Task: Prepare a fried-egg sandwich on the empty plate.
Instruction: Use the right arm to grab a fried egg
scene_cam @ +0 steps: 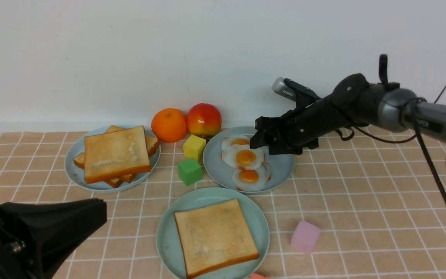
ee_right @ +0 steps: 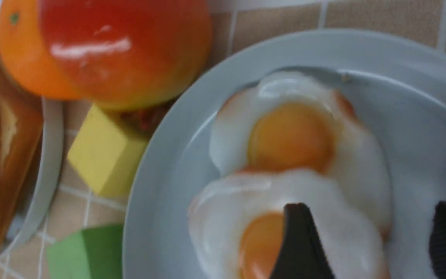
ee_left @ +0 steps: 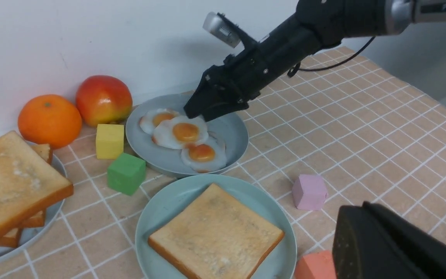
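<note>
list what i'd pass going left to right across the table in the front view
stack of toast → orange → apple → blue-grey plate of fried eggs → pink cube. The other cubes and the near plate overlap these, so they are left out.

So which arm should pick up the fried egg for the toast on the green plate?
Right. The right gripper hangs open just over the fried egg on the blue-grey plate, while the left gripper sits high and far from it.
</note>
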Controlling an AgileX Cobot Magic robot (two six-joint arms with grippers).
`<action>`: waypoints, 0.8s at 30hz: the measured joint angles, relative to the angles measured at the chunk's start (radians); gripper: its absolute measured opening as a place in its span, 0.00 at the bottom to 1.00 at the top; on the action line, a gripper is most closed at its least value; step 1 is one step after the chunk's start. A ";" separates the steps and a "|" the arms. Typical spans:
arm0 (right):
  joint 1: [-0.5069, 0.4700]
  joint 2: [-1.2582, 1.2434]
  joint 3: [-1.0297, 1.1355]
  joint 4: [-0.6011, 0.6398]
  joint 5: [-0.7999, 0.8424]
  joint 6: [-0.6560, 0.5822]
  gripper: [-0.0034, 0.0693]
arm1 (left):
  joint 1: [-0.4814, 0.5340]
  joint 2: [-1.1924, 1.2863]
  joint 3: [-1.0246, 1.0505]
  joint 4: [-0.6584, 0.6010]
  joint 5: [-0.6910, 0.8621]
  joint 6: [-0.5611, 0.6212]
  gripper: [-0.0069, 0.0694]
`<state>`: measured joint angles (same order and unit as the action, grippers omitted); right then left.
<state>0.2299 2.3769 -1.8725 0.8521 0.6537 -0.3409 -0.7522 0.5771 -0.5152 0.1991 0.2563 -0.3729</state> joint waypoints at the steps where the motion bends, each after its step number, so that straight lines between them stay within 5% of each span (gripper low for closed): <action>1: 0.000 0.007 -0.007 0.014 -0.006 0.000 0.66 | 0.000 0.000 0.000 0.000 0.000 0.000 0.07; 24: 0.000 0.029 -0.031 0.061 0.085 0.000 0.64 | 0.000 0.000 0.000 -0.001 -0.020 0.000 0.07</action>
<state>0.2299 2.4055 -1.9037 0.9128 0.7390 -0.3409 -0.7522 0.5771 -0.5152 0.1981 0.2360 -0.3729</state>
